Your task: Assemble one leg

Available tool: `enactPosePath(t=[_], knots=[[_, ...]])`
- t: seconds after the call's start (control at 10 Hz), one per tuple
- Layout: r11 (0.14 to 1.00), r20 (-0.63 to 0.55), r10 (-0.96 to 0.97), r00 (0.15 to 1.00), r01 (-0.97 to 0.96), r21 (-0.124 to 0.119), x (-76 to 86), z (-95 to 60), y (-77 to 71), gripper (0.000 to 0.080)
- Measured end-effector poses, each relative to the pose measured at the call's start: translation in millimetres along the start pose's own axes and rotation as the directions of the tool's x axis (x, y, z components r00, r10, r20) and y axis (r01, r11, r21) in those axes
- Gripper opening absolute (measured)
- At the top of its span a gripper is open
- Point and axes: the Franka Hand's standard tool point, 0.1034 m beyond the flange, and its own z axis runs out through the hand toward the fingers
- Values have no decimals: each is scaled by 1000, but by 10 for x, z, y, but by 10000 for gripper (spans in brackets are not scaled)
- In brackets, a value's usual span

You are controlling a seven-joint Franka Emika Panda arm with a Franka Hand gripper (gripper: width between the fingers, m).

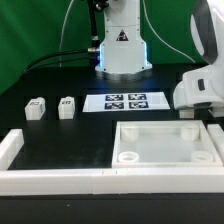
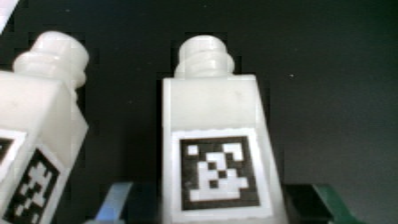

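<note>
In the wrist view a white leg (image 2: 217, 130) with a black-and-white marker tag lies on the black table, its rounded peg end pointing away from the gripper. My gripper (image 2: 217, 205) is closed on this leg's near end. Two fingertips show beside it. A second leg (image 2: 45, 110) lies right next to the first. In the exterior view the gripper (image 1: 196, 100) is low at the right, hiding those legs. Two more legs (image 1: 37, 107) (image 1: 66, 106) lie at the left.
The large white square panel (image 1: 140, 132) with corner holes lies at the front right. The marker board (image 1: 125, 101) lies in front of the robot base (image 1: 122, 45). A white U-shaped barrier (image 1: 60, 180) runs along the front, left and right.
</note>
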Motion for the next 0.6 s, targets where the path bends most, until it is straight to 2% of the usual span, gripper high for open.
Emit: enactPosePath(t=[0.2,0.3,0.4,0.6], knots=[[1000,2,0,1000,0,1,-23,-29,15,292],[1000,3,5,1000,-5,4,-84,-94,53,292],[1000,0,10,1000,-10,6,-166,-167,101,292],[998,2,57,998,-57,5,-414,-433,175,294]])
